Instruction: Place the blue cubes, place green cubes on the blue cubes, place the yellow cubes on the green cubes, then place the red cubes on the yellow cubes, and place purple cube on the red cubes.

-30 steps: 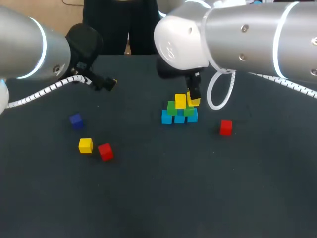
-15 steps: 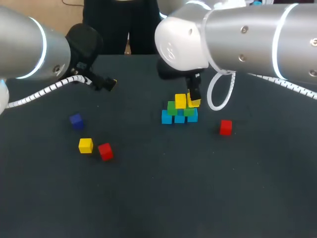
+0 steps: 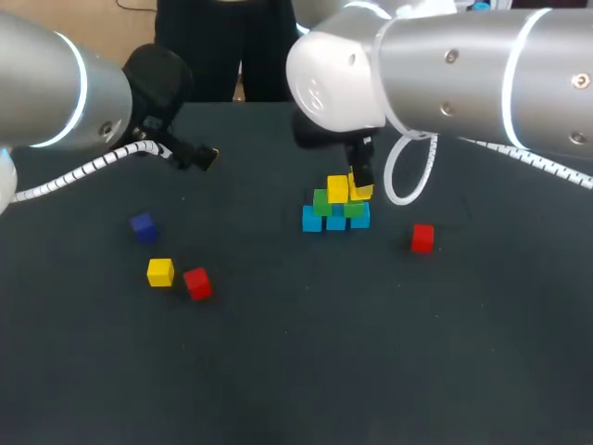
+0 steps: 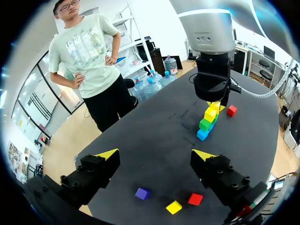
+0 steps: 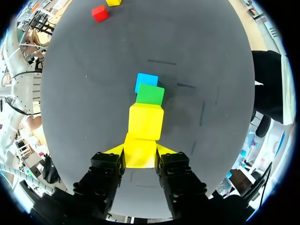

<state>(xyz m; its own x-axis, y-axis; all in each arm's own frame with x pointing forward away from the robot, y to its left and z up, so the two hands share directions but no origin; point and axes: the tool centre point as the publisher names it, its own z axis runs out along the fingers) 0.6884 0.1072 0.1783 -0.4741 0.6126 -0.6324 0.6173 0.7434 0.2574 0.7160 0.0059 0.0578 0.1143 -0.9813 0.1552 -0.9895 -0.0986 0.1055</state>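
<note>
While the left tool [image 4: 155, 154] hangs at the upper left of the head view with its fingers spread wide and nothing between them, the step in hand belongs to the other arm. Below it, at the left of the bench [image 3: 278, 371], lie the spares: a purple cube [image 3: 142, 225], then a loose yellow cube [image 3: 160, 272] with a red cube [image 3: 196, 282] just beside it.

At centre frame stands the stack. Three blue cubes [image 3: 312, 220] sit in a row on the bench, two green cubes [image 3: 322, 200] lie on them, and a placed yellow cube [image 3: 337, 189] sits on the greens. Just right of that, the right tool [image 5: 140, 149] is closed on a second yellow cube [image 3: 362, 192], both fingers pressing its sides, over the right-hand green. Whether the cube already rests there I cannot tell.

To set it well, I judge it should come down level, its face meeting the placed yellow cube without shoving it, and its weight centred on the green below. The fingers flank the cube across the row, so parting them should not strike the neighbour, but they should part only once the cube is seated. A straight lift away afterwards would spare the stack a knock. Farther right, a second red cube [image 3: 422, 238] lies alone on the bench.
</note>
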